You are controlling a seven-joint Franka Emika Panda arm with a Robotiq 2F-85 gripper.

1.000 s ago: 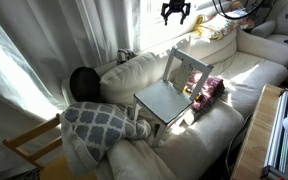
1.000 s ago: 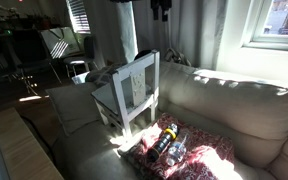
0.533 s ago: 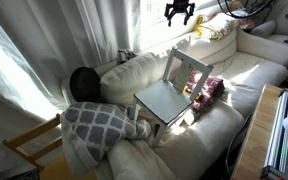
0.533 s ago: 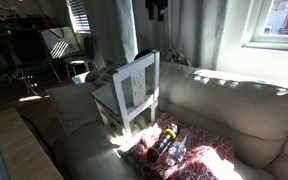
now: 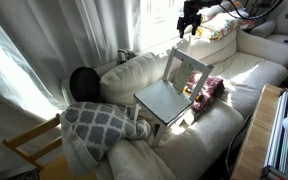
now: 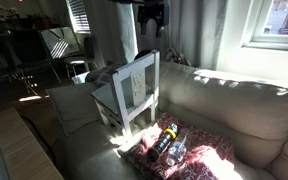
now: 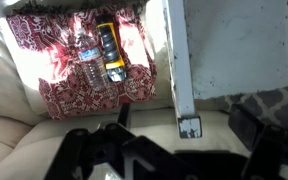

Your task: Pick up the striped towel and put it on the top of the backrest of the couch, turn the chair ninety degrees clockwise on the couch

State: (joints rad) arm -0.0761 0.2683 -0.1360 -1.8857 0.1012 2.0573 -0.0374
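The couch (image 5: 254, 70), a big cream sectional, fills the scene. The chair (image 5: 174, 88), small and pale grey-white, stands on its seat cushions just beside a red patterned cloth (image 7: 54, 95). I cannot pick out the striped towel in any view. My claw (image 5: 191, 16) hangs above the chair's back, pointing down, spread wide and empty. I judge the chair turn is in hand; next I must lower and grip its frame.

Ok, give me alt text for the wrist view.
A pale grey-white chair fills the upper right on the cream couch; a red patterned cloth holding a plastic bottle and a yellow-black item lies upper left. The gripper spans the bottom edge.
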